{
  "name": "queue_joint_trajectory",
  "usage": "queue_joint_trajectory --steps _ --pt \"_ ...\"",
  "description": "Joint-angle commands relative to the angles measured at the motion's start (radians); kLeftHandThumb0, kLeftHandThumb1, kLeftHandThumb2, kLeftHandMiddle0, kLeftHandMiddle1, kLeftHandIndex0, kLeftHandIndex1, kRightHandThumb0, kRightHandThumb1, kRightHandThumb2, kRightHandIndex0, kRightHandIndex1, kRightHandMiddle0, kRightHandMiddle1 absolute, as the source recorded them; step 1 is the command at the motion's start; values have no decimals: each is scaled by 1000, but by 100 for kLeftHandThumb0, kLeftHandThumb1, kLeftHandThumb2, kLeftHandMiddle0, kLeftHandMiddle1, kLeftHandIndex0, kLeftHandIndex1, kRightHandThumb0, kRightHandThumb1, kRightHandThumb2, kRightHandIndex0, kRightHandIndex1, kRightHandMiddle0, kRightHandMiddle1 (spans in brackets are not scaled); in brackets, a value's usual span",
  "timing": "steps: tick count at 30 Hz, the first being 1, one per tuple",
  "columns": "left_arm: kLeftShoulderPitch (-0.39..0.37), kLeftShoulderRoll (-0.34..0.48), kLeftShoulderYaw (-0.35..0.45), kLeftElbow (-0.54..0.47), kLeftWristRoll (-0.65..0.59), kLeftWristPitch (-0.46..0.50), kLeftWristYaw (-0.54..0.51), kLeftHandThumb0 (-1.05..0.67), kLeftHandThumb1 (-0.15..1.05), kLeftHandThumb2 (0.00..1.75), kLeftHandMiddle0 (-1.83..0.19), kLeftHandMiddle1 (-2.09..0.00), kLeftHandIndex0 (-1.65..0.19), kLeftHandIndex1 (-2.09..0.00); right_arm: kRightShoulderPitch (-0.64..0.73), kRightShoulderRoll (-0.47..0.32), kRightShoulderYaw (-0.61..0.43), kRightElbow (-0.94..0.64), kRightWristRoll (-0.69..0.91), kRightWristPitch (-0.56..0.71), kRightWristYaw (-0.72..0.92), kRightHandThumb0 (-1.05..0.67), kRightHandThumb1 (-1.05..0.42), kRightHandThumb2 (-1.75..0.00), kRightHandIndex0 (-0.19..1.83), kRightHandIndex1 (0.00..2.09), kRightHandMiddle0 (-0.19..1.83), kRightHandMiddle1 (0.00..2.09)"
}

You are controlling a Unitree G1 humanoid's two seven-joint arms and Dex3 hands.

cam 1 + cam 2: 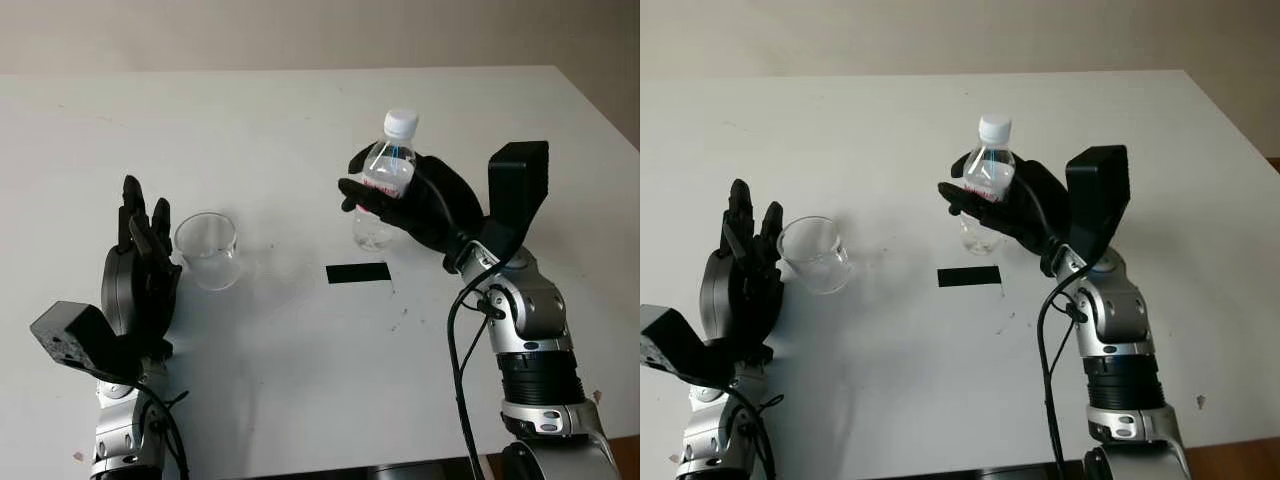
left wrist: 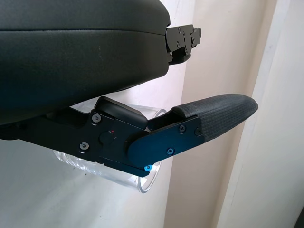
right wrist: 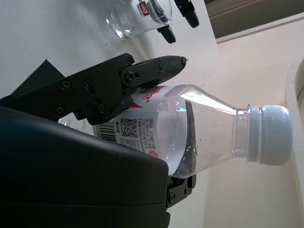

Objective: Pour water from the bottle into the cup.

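Observation:
A clear plastic water bottle [image 1: 388,172] with a white cap [image 1: 401,123] and a red-and-white label is held upright right of the table's middle. My right hand [image 1: 385,205] is shut on its body, fingers [image 3: 152,66] wrapped across the label. I cannot tell whether its base touches the table. A clear empty cup [image 1: 208,250] stands upright on the left. My left hand [image 1: 145,235] is open just left of the cup, close beside it; the cup [image 2: 142,183] lies behind one of its fingers [image 2: 218,118].
The white table [image 1: 300,380] carries a small black rectangular mark [image 1: 358,272] near the bottle. Its right edge [image 1: 600,110] runs near my right arm, and a beige wall rises behind the far edge.

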Motion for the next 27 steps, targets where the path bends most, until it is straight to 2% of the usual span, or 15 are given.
queue_joint_trajectory --steps 1,10,27 --pt "13 5 0 -13 6 -13 -4 -88 105 79 19 -31 14 0 -4 8 2 -13 4 28 -11 -25 -105 -33 105 209 9 209" --pt "18 3 -2 -11 9 -24 -5 -88 105 79 19 -31 14 0 7 8 5 -27 7 57 -10 -26 -105 -34 94 209 -10 209" --pt "35 -2 -8 -28 8 -18 0 -87 105 78 19 -31 14 0 51 5 10 -54 4 54 0 -30 -105 -34 84 209 -13 209"
